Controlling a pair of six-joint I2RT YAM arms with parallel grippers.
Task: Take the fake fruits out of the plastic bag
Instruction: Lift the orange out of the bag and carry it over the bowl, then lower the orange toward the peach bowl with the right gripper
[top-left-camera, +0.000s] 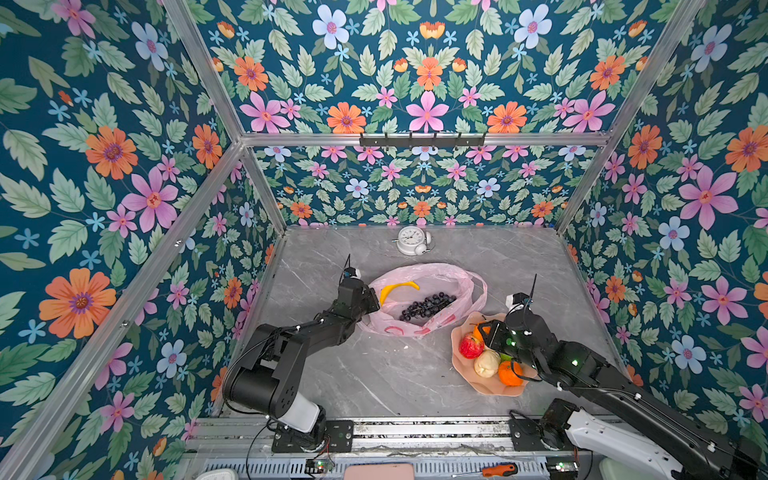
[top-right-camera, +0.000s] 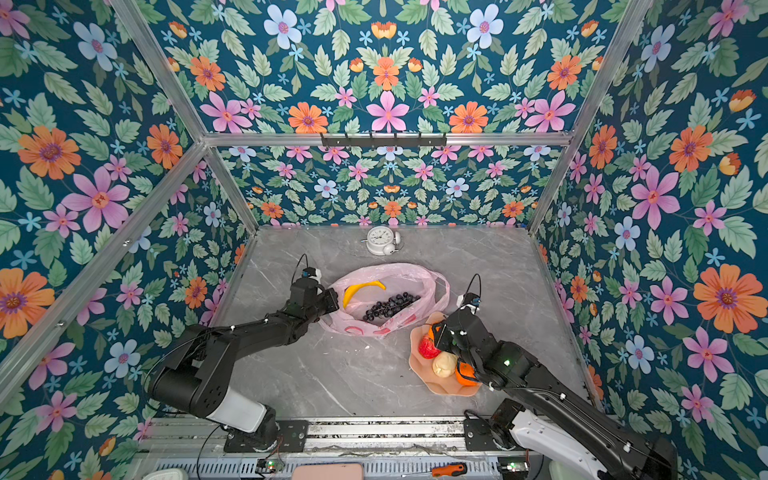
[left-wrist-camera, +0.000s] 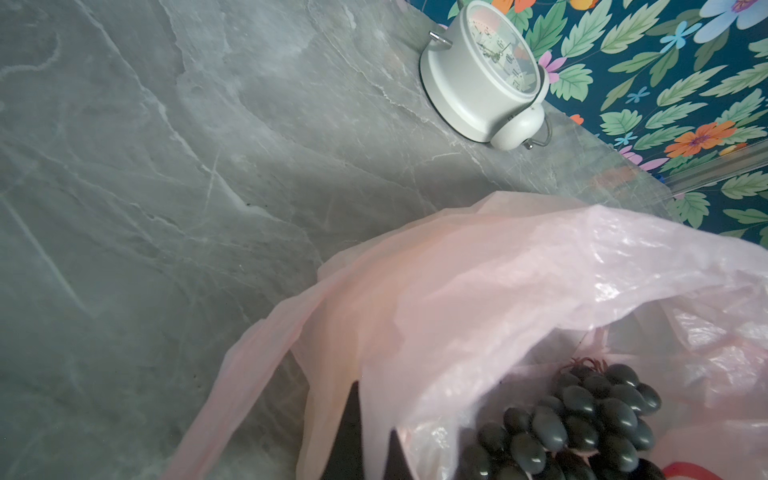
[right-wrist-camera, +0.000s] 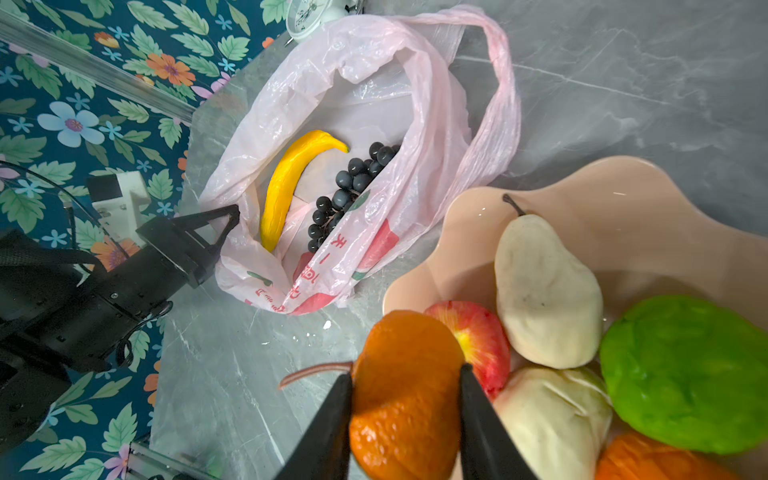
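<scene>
Marble tabletop (top-left-camera: 374, 374) | step: placing fruit | right gripper (right-wrist-camera: 406, 372) clamps orange (right-wrist-camera: 407, 415) at dish (right-wrist-camera: 623, 199) rim | left gripper (right-wrist-camera: 232, 216) pinched on bag (right-wrist-camera: 374, 54) rim | banana (right-wrist-camera: 286, 183), grapes (right-wrist-camera: 349, 187) inside bag | next: release orange into dish, probably fetch banana

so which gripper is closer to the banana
Left. The left gripper pinches the plastic bag right beside the banana; the right gripper is over the dish, shut on an orange, clear of the bag.
</scene>
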